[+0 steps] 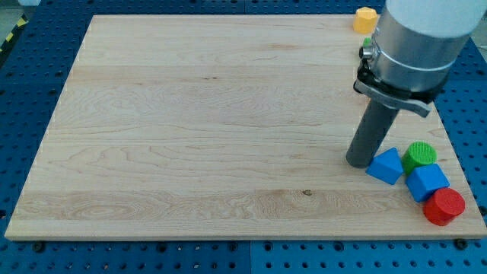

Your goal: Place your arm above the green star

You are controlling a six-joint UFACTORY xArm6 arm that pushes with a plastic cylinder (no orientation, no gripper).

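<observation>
My tip (pixel 358 163) rests on the wooden board (pixel 198 122) at the view's lower right. It stands just left of a blue triangular block (pixel 386 166), touching or nearly touching it. A small patch of green (pixel 367 43) shows at the arm's left edge near the view's top right. Its shape is hidden behind the arm, so I cannot tell if it is the green star.
A green cylinder (pixel 420 154), a blue cube (pixel 427 182) and a red cylinder (pixel 444 206) cluster right of the blue triangular block. A yellow hexagonal block (pixel 366 18) sits at the board's top right corner. The arm's grey body (pixel 415 42) covers the board's upper right.
</observation>
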